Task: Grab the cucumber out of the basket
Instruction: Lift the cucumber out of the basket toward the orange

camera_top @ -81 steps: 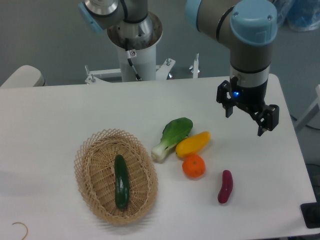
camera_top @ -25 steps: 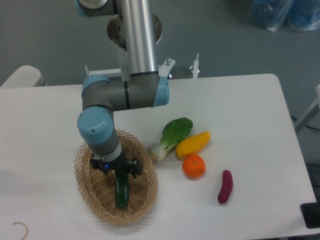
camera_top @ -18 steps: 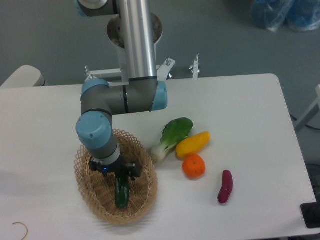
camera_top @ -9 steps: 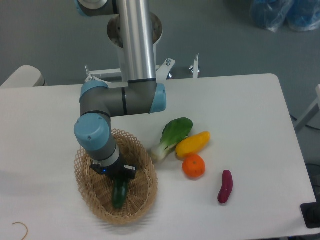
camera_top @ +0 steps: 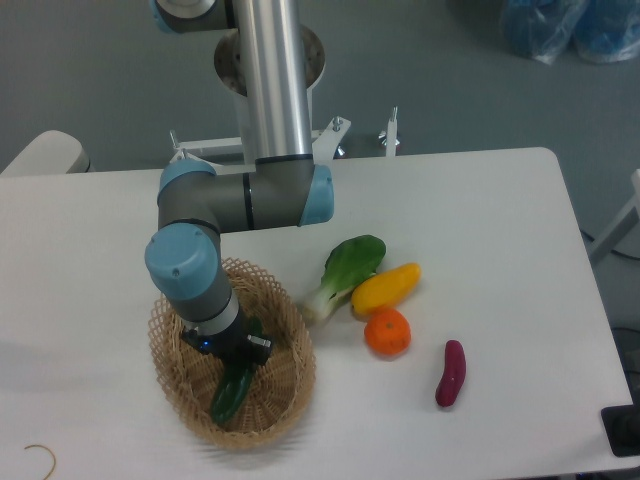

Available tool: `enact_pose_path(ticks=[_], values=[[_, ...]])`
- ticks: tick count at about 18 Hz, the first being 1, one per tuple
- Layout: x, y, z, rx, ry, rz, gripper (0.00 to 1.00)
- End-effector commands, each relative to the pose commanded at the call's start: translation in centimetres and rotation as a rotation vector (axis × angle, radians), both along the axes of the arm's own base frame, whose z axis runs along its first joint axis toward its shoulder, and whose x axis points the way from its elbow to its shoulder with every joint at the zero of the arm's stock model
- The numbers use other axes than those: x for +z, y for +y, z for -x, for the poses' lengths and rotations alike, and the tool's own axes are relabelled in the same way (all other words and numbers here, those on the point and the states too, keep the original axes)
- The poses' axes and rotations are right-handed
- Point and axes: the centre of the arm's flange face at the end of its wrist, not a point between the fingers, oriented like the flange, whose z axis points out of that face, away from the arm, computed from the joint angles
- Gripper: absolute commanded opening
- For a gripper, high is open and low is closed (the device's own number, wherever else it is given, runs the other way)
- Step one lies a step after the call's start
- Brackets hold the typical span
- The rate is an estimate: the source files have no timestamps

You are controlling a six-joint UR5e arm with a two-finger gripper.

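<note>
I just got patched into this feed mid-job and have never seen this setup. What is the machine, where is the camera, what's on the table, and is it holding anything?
One fixed camera looks down at a white table. The grey and blue jointed machine is a robot arm; its claw reaches down into the oval tan woven wicker basket. The claw appears closed around the dark green glossy cucumber, which lies tilted in the basket, its lower end low inside; whether it has lifted off cannot be told. Beside the basket lie a green-and-white leafy bok choy, a yellow curved vegetable, a round orange fruit and a small purple vegetable.
</note>
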Motion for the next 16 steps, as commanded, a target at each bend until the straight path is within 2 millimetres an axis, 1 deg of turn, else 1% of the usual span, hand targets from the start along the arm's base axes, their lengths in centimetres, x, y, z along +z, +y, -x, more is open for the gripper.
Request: enact_pose_path(ticks=[1,3,4,5,9,11,12,14,16], values=[[1.3,0.1,0.7,-0.001,0.011,-0.014,0.31],[3.2,-0.2,2.2,-0.009,0.033,-0.035,0.31],[4.3,-0.5,3.0,-0.02,0.045,-0.047,0.31],[5.4,-1.2,4.3,-0.02,0.053,-0.051,0.31],[9.9,-4.2,8.4,-0.069,0.053,-0.035,0.31],[11.7,-6.0,10.9,-0.068,0.052,-0.042,0.31],[12.4,-6.8,11.9,-0.084,0.058,-0.039,0.32],[13.6,-9.0,14.1,-0.13,0.049,-0.031,0.32],[14.0,-11.1,15.9,-0.176,0.024,-0.014,0.31]])
